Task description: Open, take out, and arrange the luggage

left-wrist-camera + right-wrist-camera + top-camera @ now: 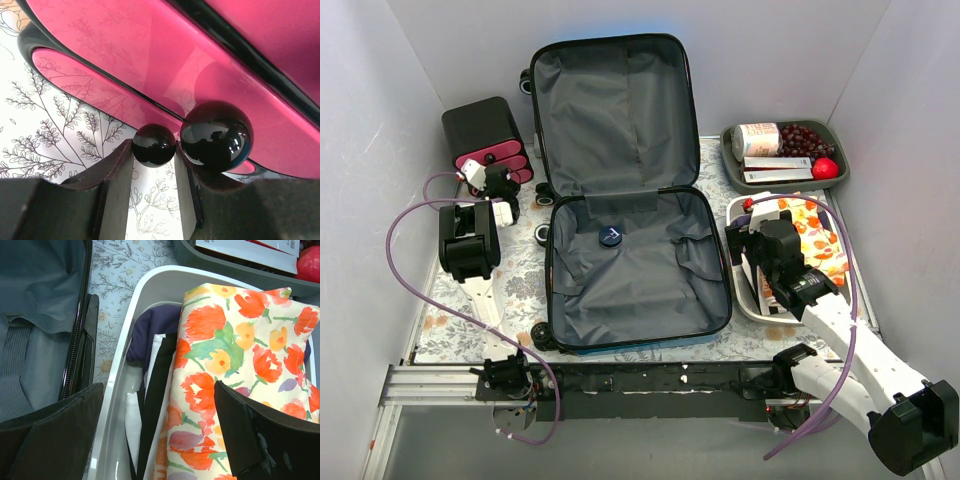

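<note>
black fingers (115, 175) of the left gripper (153, 152) fill the bottom of its wrist view, pinched narrow against both sides of a small glossy black knob (153, 144) at the front of a pink drawer (100, 85) on the little black box (480, 122). the right gripper (159, 390) hangs spread wide over a white bin (150, 282), just above a floral pouch (225, 340). the suitcase (620, 280) lies open in the middle of the table (450, 310), lid tipped back, with a round dark blue disc (610, 236) resting on its grey lining.
</note>
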Motion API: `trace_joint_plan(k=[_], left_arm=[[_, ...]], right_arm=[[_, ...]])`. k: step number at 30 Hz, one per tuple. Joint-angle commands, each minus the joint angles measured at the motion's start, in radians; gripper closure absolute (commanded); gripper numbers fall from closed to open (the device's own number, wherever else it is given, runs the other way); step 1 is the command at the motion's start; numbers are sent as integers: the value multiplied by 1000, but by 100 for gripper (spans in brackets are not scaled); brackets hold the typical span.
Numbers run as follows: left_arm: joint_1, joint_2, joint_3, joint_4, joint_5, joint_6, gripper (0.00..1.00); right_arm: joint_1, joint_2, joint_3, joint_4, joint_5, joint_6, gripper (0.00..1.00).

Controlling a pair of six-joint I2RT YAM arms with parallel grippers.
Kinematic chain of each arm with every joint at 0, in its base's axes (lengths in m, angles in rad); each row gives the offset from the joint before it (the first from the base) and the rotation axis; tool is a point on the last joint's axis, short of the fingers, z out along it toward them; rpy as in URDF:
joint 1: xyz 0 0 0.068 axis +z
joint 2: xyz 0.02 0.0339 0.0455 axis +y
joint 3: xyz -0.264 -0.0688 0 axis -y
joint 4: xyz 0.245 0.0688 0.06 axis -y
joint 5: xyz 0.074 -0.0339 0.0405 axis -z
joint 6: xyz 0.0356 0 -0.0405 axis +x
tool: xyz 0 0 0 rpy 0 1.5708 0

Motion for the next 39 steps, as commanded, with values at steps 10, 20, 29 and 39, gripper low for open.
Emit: trace_joint_plan(k=[10,20,29,39], left_arm=[[3,-191,-200,94,8,-35,90],[-4,-322,-353,32,-15,-104,88],[-55,-429,-449,-19,-47,-153,78],[-63,-609,-419,-208,-57,-111,17]], right_arm=[[6,-15,42,28,-9,-3,2],[6,-49,18,46,-46,10,2],[6,-69,7,56,-66,20,2],[6,-100,1,65,-87,30,2]])
